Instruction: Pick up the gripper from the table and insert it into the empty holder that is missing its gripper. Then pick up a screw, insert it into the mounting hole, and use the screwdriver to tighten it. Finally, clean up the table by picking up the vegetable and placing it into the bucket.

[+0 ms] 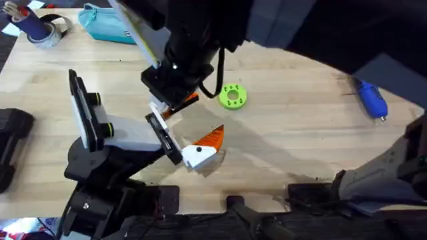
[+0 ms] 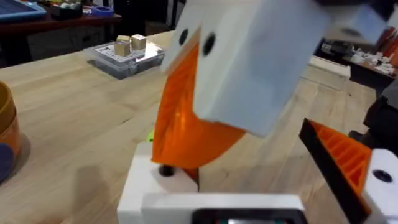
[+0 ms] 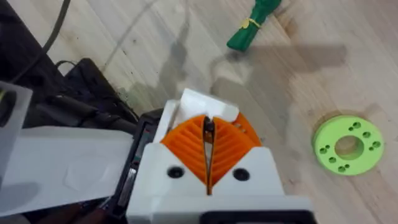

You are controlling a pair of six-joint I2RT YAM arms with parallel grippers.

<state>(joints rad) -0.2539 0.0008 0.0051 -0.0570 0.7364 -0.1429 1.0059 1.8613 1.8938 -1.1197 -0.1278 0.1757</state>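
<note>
Overhead: the right gripper (image 1: 172, 107) is clenched on a screw. The screwdriver (image 1: 370, 99) lies untouched on the surface (image 1: 287, 133).

Left wrist: the left gripper (image 2: 249, 171) is released and grasps nothing.

Right wrist: the vegetable (image 3: 252, 25) lies loose, so the screw and clean-up steps look undone.

counter (image 1: 293, 133): light wood, visible grain, matt
gripper (image 1: 203, 148): white smooth plastic block, orange ribbed finger
holder (image 1: 90, 113): black matt crossbar, white smooth housing
disc (image 1: 232, 96): lime-green matt plastic
screwdriver (image 1: 371, 99): blue plastic, slight sheen
pouch (image 1: 107, 25): teal cloth
</note>
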